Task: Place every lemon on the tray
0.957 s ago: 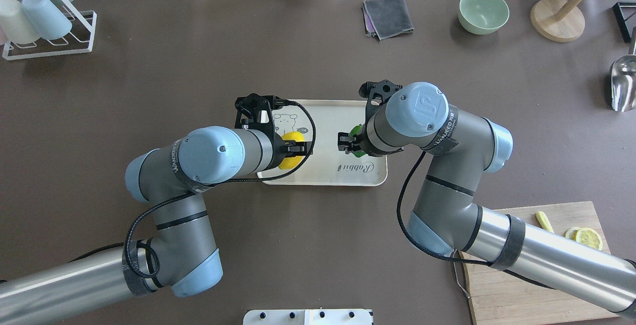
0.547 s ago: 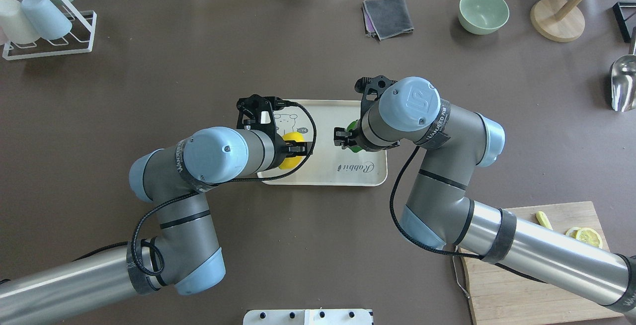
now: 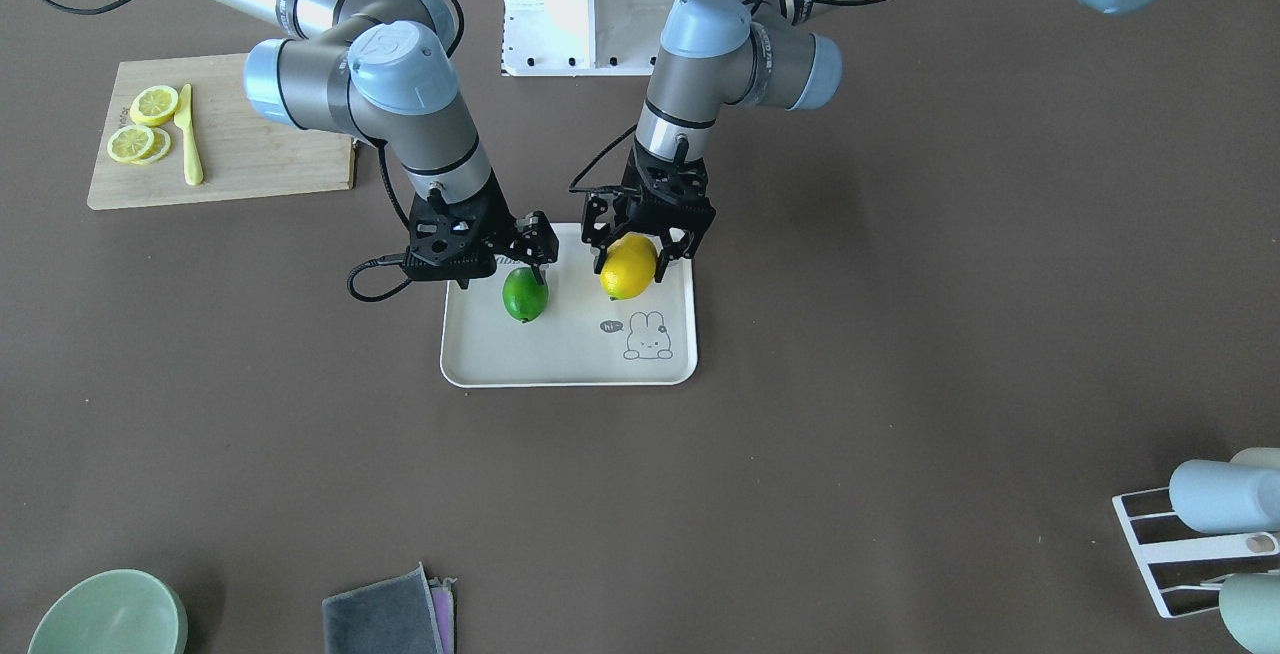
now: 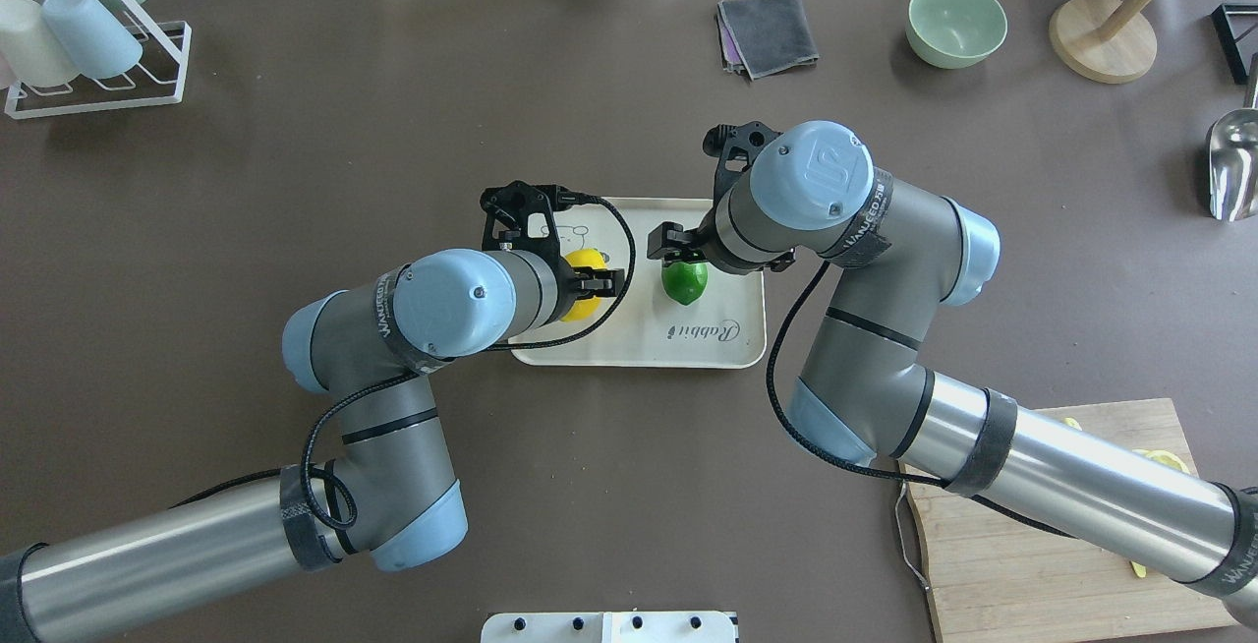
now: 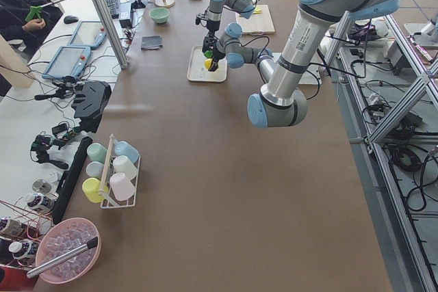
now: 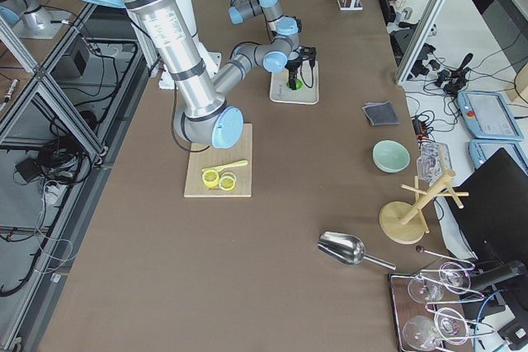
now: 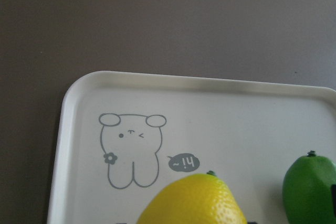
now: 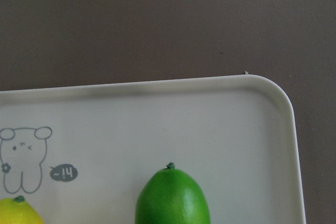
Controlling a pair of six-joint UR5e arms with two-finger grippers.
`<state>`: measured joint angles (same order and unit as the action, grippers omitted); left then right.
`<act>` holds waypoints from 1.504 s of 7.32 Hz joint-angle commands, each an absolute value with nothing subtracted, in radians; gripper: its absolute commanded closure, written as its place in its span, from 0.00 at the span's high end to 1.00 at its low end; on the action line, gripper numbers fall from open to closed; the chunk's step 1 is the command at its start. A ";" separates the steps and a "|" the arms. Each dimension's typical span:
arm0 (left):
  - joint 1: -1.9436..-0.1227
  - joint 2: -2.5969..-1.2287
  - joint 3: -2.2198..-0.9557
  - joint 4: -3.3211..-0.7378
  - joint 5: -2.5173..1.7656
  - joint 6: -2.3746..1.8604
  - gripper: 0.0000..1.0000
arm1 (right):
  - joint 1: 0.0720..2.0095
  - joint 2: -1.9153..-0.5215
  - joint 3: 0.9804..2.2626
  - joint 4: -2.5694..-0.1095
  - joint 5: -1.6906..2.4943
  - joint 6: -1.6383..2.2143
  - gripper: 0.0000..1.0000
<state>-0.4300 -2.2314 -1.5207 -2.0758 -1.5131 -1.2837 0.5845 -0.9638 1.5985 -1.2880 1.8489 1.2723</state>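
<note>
The cream tray (image 4: 639, 340) with the bunny drawing lies mid-table and also shows in the front view (image 3: 560, 356). The green lemon (image 4: 685, 281) lies on it, free, as the front view (image 3: 524, 295) and the right wrist view (image 8: 172, 198) show. My right gripper (image 4: 678, 248) is open and empty, just above and beyond it. My left gripper (image 4: 592, 281) is shut on the yellow lemon (image 3: 628, 267), low over the tray's left part. I cannot tell whether the lemon touches the tray. The left wrist view shows the yellow lemon (image 7: 191, 200) close at the bottom.
A wooden cutting board (image 3: 250, 149) with lemon slices (image 3: 140, 124) and a yellow knife lies near the robot's right. At the far side are a grey cloth (image 4: 769, 33), a green bowl (image 4: 956, 22), a wooden stand (image 4: 1101, 38), a metal scoop (image 4: 1233, 166) and a cup rack (image 4: 88, 43).
My right gripper has let go of the green lemon and drawn back toward the far side; the lemon now lies uncovered on the tray. My left gripper has shifted slightly with the yellow lemon.
</note>
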 commanded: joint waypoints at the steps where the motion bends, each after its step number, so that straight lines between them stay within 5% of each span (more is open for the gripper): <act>1: -0.445 -2.235 -1.496 -2.105 -1.511 -1.219 0.98 | 0.626 -0.959 1.615 -1.292 1.900 1.267 1.00; 5: -0.645 -2.168 -1.630 -2.091 -1.701 -1.100 0.98 | 0.770 -1.081 1.698 -1.290 1.980 1.003 1.00; 7: -0.817 -1.968 -1.774 -2.094 -1.839 -0.939 0.98 | 0.827 -1.227 1.781 -1.235 1.977 0.968 1.00; 11: -1.263 -1.631 -1.799 -2.141 -2.179 -0.363 0.98 | 0.995 -1.319 1.770 -1.253 2.136 0.899 1.00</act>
